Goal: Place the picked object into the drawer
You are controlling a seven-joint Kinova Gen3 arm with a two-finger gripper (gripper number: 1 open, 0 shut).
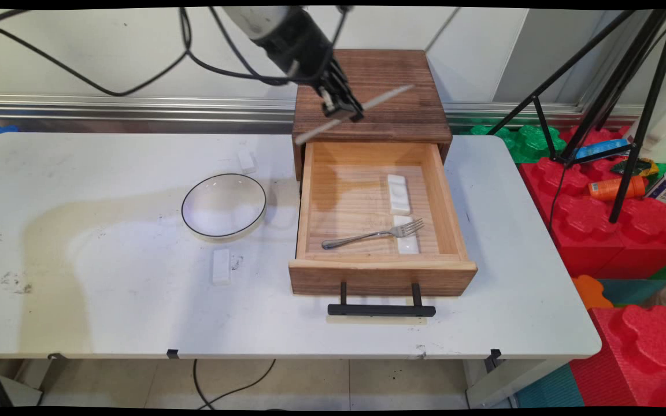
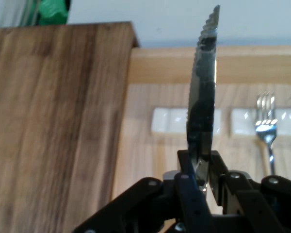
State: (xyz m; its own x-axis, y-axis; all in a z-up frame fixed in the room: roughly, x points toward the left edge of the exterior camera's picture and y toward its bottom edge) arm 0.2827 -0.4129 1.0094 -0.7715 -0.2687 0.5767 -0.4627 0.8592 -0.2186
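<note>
Knife (image 1: 354, 112): thin, stiff, light, smooth steel with a serrated edge, held aloft over the box (image 1: 372, 95) behind the open drawer (image 1: 382, 271). Near to far: handle (image 1: 381, 310), drawer with fork (image 1: 373, 234) and two white rests (image 1: 398, 194), then the gripper (image 1: 341, 110), clamped on the blade mid-length. The drawer is open; the bowl (image 1: 224, 205) stands apart on the surface (image 1: 107, 289).

The knife (image 1: 354, 112) shows in the main view as a pale smear, its edge unreadable there. In the hand view its lower end is hidden between the fingers of the end effector (image 2: 200, 167), and the fork (image 2: 266, 128) is cut off below by the black linkage. The fork's prongs cover part of the near white rest (image 1: 407, 237).
</note>
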